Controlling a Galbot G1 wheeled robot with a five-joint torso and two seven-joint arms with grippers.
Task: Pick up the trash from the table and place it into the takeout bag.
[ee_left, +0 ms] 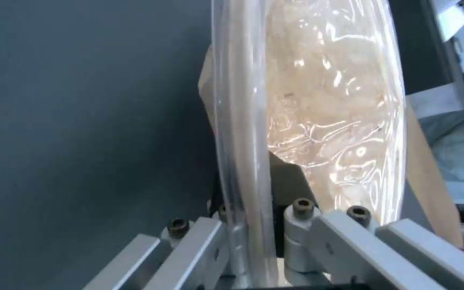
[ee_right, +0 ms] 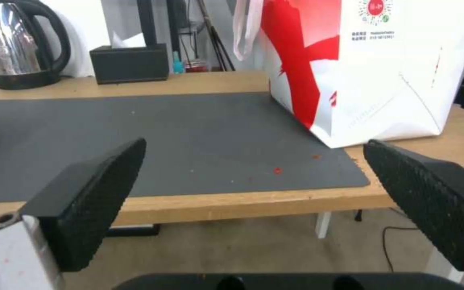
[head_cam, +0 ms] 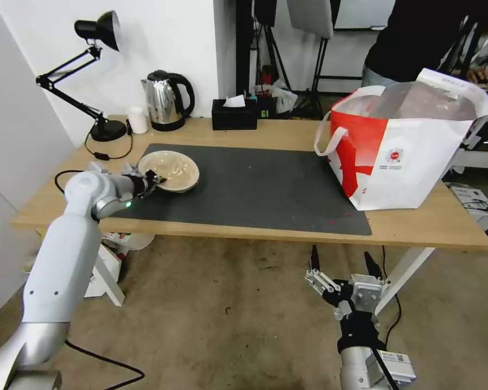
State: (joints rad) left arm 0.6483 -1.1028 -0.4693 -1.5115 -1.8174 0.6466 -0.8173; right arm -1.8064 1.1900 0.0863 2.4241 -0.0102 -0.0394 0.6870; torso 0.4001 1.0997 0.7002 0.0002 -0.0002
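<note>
Shallow beige bowl (head_cam: 169, 170) near bench (head_cam: 255, 227) left edge, tilted, rim clamped by left gripper (head_cam: 153, 179); right gripper (head_cam: 341, 264) spread apart beyond front edge, above table height.

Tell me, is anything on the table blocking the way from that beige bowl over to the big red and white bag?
Nothing visible does. The left gripper is closed on the rim of the shallow beige bowl, and only bare dark mat lies between it and the takeout bag. The right gripper is held open in front of the table, above its top.

A plain white wall (head_cam: 162, 38) fills the upper left; a mottled brown concrete floor (head_cam: 222, 303) spreads across the lower frame.
</note>
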